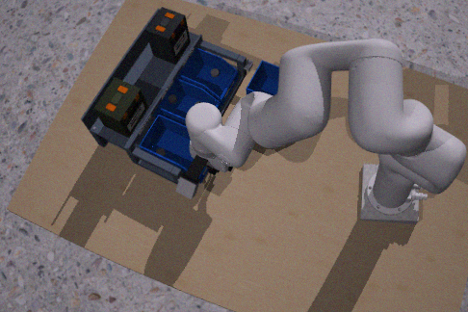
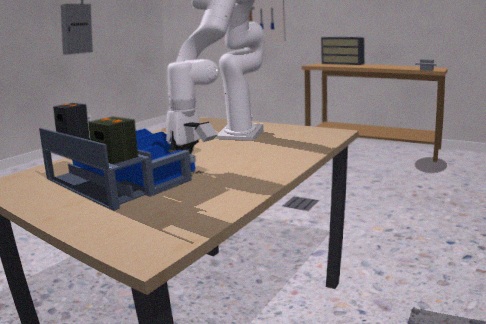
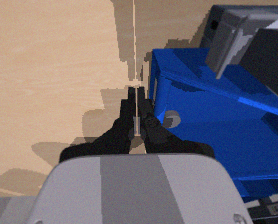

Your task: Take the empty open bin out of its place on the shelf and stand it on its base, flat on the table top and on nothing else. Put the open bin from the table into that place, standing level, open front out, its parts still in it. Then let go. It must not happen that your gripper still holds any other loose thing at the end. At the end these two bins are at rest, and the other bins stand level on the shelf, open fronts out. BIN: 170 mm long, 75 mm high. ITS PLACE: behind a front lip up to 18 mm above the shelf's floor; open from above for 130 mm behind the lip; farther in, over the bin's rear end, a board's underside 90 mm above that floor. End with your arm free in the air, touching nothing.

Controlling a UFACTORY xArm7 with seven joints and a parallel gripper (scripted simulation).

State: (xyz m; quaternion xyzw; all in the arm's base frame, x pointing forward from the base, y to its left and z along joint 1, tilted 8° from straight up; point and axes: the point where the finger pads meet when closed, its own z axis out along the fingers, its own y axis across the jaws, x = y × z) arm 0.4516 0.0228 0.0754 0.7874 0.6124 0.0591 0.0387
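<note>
A grey shelf holds three blue open bins side by side: a far one, a middle one and a near one. I cannot tell which of them is empty. A fourth blue bin stands on the table behind my arm, mostly hidden by it. My gripper is shut on nothing. It points down over the table just in front of the near bin, beside its front wall, apart from it. A grey round part shows at that bin's front. The gripper also shows in the exterior view.
Two dark boxes with orange marks stand on the shelf's upper board behind the bins. A grey shelf post rises next to the near bin. The arm's base is bolted at the table's right.
</note>
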